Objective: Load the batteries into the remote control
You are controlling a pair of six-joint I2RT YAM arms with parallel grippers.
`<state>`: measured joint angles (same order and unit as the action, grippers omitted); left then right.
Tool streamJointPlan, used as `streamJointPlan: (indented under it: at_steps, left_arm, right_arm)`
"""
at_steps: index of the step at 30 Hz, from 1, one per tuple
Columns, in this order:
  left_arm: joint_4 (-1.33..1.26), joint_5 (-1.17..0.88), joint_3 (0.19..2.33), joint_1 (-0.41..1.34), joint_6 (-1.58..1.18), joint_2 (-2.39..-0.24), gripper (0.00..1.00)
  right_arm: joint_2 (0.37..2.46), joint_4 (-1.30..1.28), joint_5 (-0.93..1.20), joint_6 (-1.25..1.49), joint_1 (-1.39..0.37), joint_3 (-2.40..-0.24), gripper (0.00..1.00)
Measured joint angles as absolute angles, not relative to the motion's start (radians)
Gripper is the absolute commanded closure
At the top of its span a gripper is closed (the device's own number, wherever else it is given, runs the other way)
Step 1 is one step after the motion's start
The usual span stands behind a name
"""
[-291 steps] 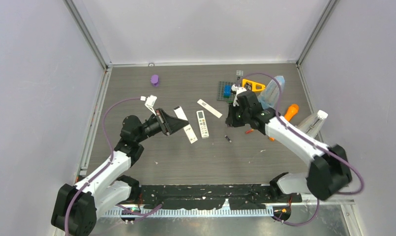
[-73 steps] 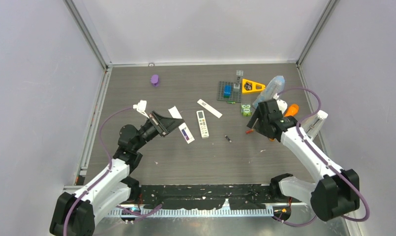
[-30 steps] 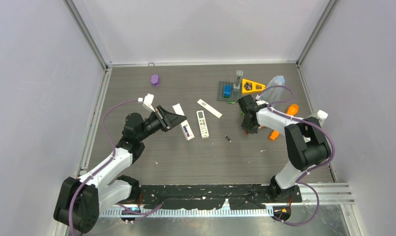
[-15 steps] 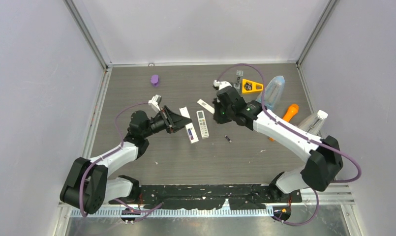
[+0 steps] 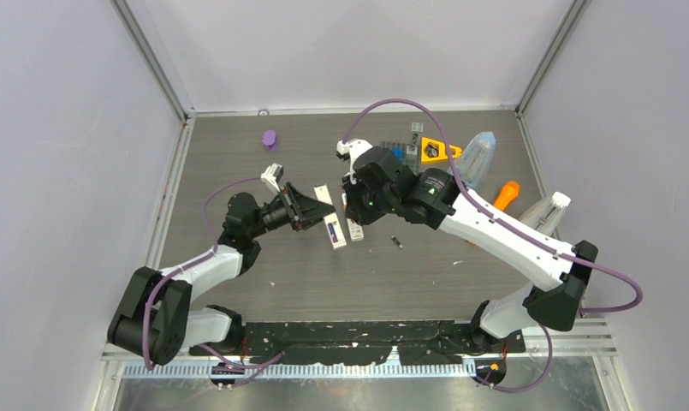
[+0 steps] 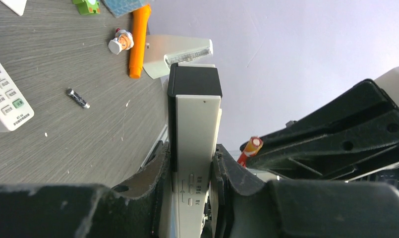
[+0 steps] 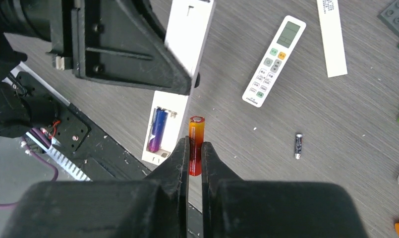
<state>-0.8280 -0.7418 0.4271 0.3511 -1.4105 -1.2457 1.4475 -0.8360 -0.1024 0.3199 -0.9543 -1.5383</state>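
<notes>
**Q:** Status, left side?

**A:** I read the left pincer (image 6: 192, 166) as closed on the front and back faces of the white remote control (image 6: 196, 129). The remote's battery bay faces up and is open. The blue battery (image 7: 157, 130) is seated in it, on the side away from the right arm.

**Q:** Right side?

**A:** The right pincer (image 7: 195, 146) is clamped on the red-orange battery (image 7: 197, 130). It grips the lower half, and the top end stands clear of the fingers. That battery hangs just beside the open bay. I cannot tell whether it touches the remote.

**Q:** Further right?

**A:** A second white remote (image 7: 274, 62) lies buttons-up on the counter (image 5: 281, 274). The blackish battery (image 7: 298, 145) lies loose past it, apart from both pincers.
</notes>
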Motion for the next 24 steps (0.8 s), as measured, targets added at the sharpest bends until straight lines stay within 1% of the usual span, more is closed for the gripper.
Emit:
streamJointPlan:
  at_steps: [5, 24]
  left_arm:
    - [-0.873, -0.727, 0.425, 0.352, -1.419, -1.276, 1.0]
    - [-1.062, -0.608, 0.349, 0.364, -1.523, -1.333, 1.0]
  right_arm:
    - [1.463, -0.883, -0.081, 0.319, -0.978, -1.552, 0.9]
    - [1.532, -0.886, -0.061, 0.322, -0.99, -1.551, 0.88]
